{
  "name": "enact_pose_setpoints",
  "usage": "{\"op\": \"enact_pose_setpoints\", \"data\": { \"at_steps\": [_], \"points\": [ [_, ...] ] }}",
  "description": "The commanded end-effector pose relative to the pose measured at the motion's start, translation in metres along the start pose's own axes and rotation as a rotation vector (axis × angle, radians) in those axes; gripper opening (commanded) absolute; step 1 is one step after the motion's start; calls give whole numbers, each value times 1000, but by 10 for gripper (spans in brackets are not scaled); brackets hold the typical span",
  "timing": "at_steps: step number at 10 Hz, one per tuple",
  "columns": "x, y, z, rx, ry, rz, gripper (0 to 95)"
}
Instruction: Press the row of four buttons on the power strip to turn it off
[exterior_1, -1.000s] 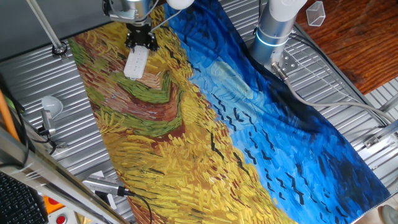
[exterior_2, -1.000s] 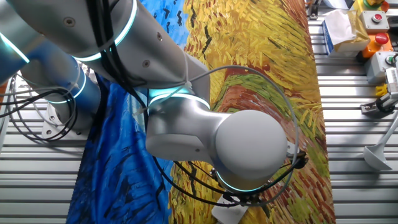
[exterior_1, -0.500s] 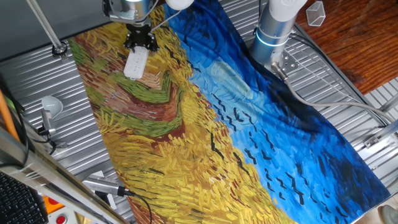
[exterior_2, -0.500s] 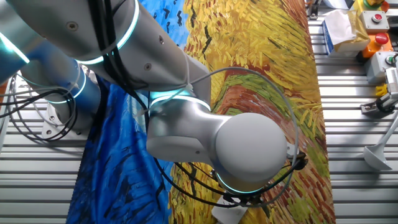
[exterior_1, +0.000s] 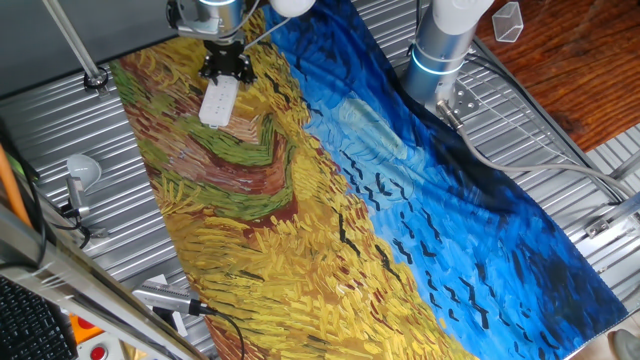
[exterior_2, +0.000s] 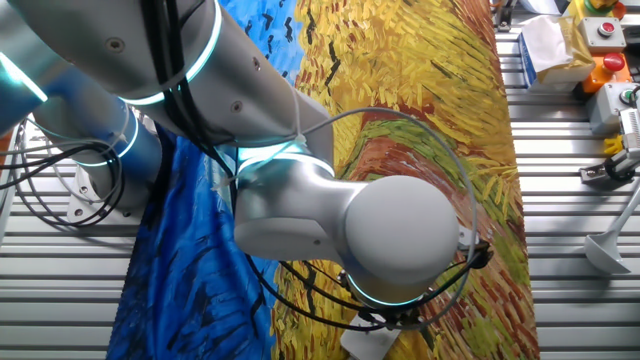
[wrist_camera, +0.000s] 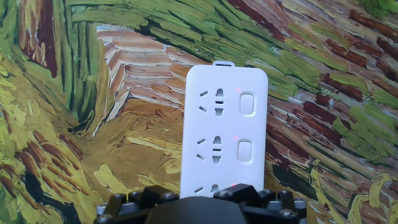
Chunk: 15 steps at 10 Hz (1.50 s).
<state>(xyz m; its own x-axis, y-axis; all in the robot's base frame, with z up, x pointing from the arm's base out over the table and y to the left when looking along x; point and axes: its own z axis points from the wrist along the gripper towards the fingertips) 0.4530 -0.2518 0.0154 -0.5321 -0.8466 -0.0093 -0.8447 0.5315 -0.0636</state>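
Observation:
The white power strip (exterior_1: 218, 100) lies on the yellow part of the painted cloth, near the top, left of centre, in one fixed view. My gripper (exterior_1: 225, 67) hangs over its far end, touching or just above it. In the hand view the power strip (wrist_camera: 224, 130) runs away from me, with two of the four buttons (wrist_camera: 247, 104) showing along its right side and a small red dot beside each socket. The black gripper (wrist_camera: 199, 204) covers the strip's near end, and its fingertips do not show. In the other fixed view my arm hides all but a corner of the power strip (exterior_2: 365, 343).
The Van Gogh-print cloth (exterior_1: 400, 210) covers a ribbed metal table. A grey metal tool (exterior_1: 165, 298) with a black cord lies at the front left, and a metal scoop (exterior_1: 80, 172) to the left. My arm's base (exterior_1: 445, 45) stands at the back right. Control boxes (exterior_2: 600, 45) sit at the table's edge.

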Motion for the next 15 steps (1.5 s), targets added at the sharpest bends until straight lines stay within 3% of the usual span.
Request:
{"op": "enact_pose_setpoints", "data": {
  "at_steps": [1, 6, 8, 9, 12, 15],
  "points": [
    [2, 0, 10, 0, -3, 1, 760],
    [3, -1, 10, 4, 2, 5, 760],
    [3, -2, 4, 2, 0, 10, 760],
    [1, -3, -9, -5, 4, 7, 760],
    [-4, -1, -26, -14, 8, 9, 760],
    [-12, -1, -28, -17, 1, 18, 760]
  ]
}}
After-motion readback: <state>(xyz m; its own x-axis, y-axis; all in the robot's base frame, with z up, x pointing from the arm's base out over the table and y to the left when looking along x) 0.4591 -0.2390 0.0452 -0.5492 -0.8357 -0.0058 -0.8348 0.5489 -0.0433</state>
